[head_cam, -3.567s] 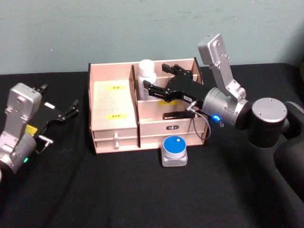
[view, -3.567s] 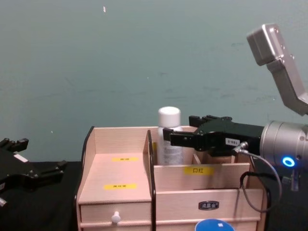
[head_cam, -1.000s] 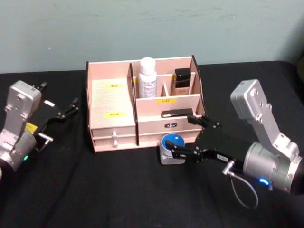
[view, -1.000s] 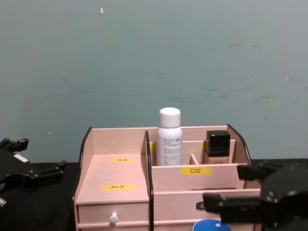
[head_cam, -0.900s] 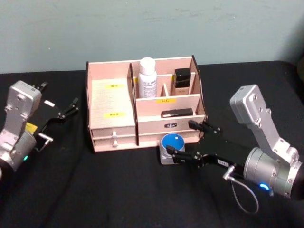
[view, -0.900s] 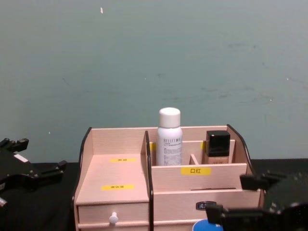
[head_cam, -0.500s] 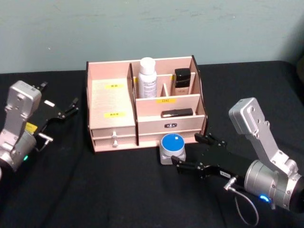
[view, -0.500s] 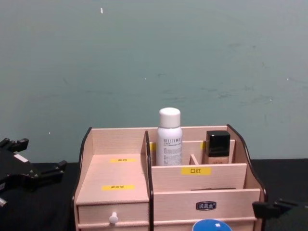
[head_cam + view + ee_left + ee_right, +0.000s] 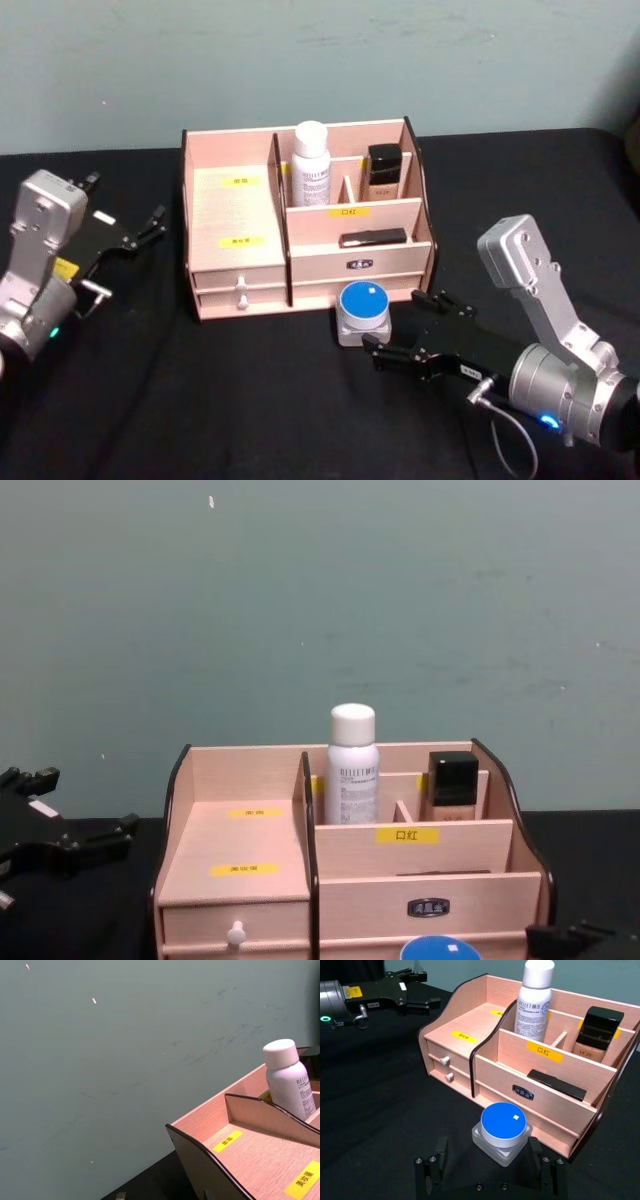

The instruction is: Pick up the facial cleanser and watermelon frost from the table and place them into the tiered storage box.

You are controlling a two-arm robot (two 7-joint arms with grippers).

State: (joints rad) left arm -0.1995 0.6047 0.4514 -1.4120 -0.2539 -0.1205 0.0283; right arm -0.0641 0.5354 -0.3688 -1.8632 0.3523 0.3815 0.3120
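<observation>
Two grippers gaping wide over black tablecloth [image 9: 250, 400], teal wall [image 9: 300, 60] behind: my right gripper [image 9: 398, 325] is hovering beside a squat blue-lidded frosted jar [image 9: 363, 305], left gripper [image 9: 432, 988] idling; yellow label [image 9: 544, 1051] on light wooden organiser [image 9: 232, 212] reading 口红.

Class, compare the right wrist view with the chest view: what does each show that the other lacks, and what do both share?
Right wrist view: the whole watermelon frost on the table, just ahead of the right gripper's open fingers; the lower drawer's knob. Chest view: the high wall above the tiered storage box; of the jar, just its blue lid. Both: that box, the facial cleanser upright in a rear compartment, a beige black-capped bottle in the next one, and the open left gripper parked left of the box.
</observation>
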